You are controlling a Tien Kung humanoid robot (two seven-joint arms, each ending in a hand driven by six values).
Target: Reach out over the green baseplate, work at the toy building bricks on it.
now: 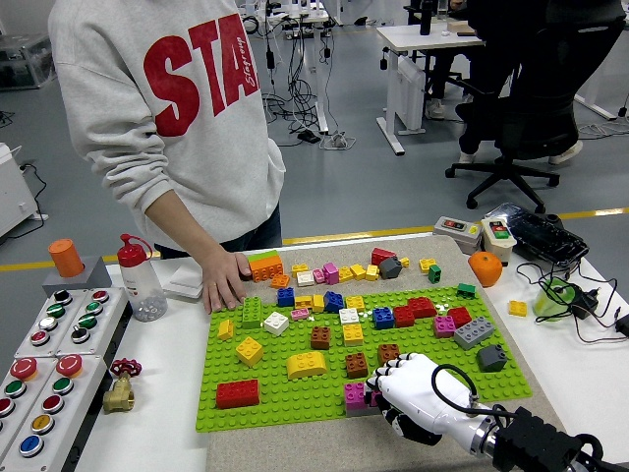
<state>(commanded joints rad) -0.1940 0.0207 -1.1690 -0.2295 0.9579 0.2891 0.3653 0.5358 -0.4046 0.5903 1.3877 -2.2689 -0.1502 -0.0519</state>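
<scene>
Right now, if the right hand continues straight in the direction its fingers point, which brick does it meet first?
The right hand points left and a little forward, so it would probably meet the pink brick first; they already look almost touching, though depth is unclear.

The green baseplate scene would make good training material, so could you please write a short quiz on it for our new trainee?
1. True or false: the robot's right hand is at the near edge of the green baseplate.
2. Which brick lies nearest the baseplate's near left corner: A the red brick, B the grey brick, C the orange brick?
3. Fill in: the person's fingers rest on the baseplate's far ____ corner.

Key: 1 true; 2 A; 3 left.
</scene>
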